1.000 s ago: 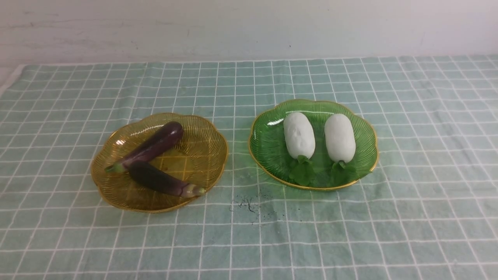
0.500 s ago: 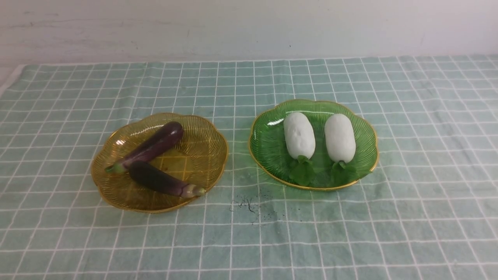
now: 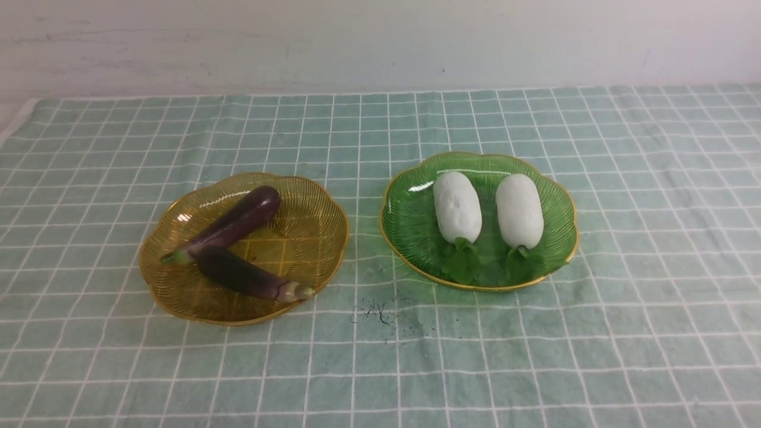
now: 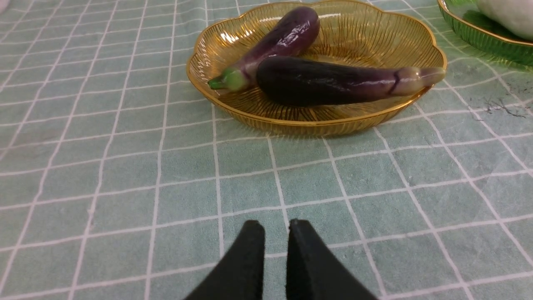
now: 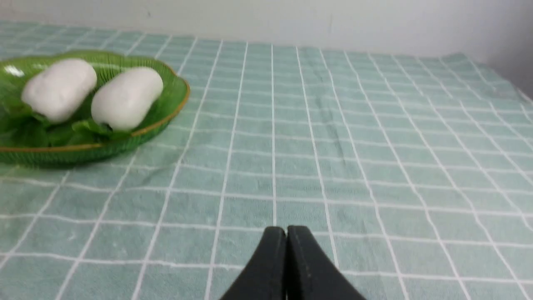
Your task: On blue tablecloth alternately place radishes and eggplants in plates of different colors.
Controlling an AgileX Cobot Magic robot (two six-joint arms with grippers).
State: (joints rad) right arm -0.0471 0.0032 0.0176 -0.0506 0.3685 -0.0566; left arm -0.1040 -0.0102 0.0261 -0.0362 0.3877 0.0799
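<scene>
Left side first: the left end effector [image 4: 276, 227] hangs low over the cloth [image 3: 380, 356], tips nearly together with a slim gap, holding nothing. Ahead of it, well apart, sits the amber plate [image 3: 321, 205] with both eggplants: one [image 3: 229, 224] lies diagonally, the nearer one [image 3: 250, 276] touches it, pale stem resting on the rim. A dark smudge [image 3: 380, 312] marks the cloth between the plates. On to the green plate [image 3: 404, 220]: two radishes [image 3: 456, 205] [image 3: 519, 209] side by side, apart, leaves toward the robot. The right end effector [image 5: 286, 233] is pressed together and empty, over bare cloth, the green plate [image 5: 166, 116] off to its left and ahead.
</scene>
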